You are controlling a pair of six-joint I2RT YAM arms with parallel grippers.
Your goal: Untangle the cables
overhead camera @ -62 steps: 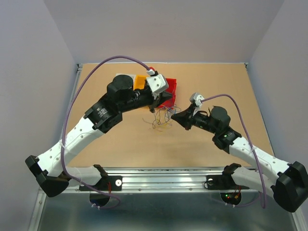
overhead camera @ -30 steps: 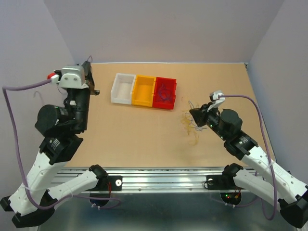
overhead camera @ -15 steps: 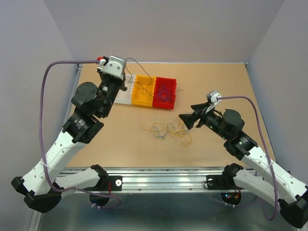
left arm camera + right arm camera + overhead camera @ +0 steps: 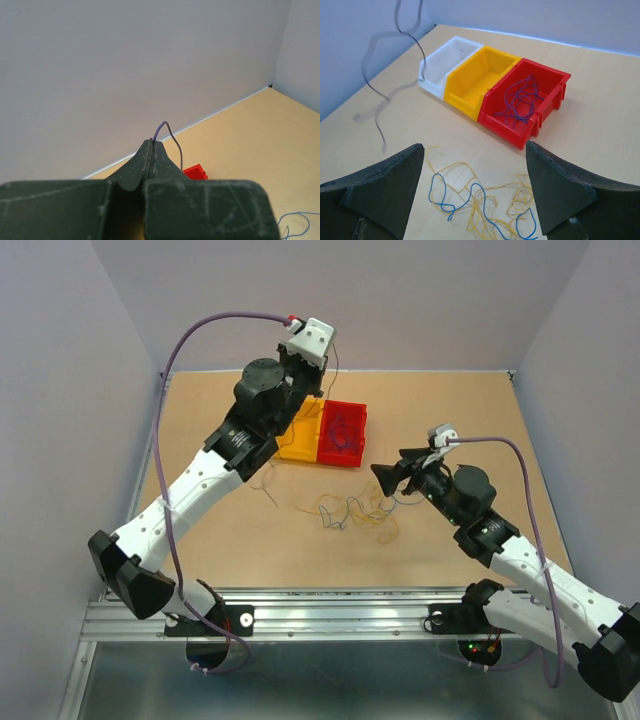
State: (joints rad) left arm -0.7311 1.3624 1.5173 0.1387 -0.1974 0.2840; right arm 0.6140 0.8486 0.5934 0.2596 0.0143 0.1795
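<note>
**A:** What do the bins hold?

**B:** Three bins stand touching in a row toward the far edge of the tabletop, a little left of its middle. They are the white bin point(image 4: 432, 84), the yellow bin point(image 4: 462, 100) and the red bin point(image 4: 506, 125). The red one holds a loose tangle of purple wires point(image 4: 520, 100). From above, the left arm covers the white bin.

**A:** And the cables?

**B:** The cables point(image 4: 350, 512) lie about the middle of the tabletop, between the bins and the near edge. They are yellow and blue strands in open curls. The sprawl is longer than it is deep, and its long axis runs from left to right, roughly along the row of bins.

**A:** Are the grippers on them?

**B:** The right gripper point(image 4: 474, 145) is released. Its jaws stand wide apart with nothing between them. It points toward the bins, well above the right end of the sprawl.

**A:** The left one?

**B:** The left gripper point(image 4: 151, 142) is raised above the bins near the far edge. It is clenched on a purple strand point(image 4: 168, 132). A short loop of it arches out past the fingertips.

**A:** Which way does that strand run?

**B:** It runs mostly up and down. In the right wrist view it hangs in waves, blurred, with its lower end beside the white bin. I cannot tell whether that end touches the tabletop
</note>
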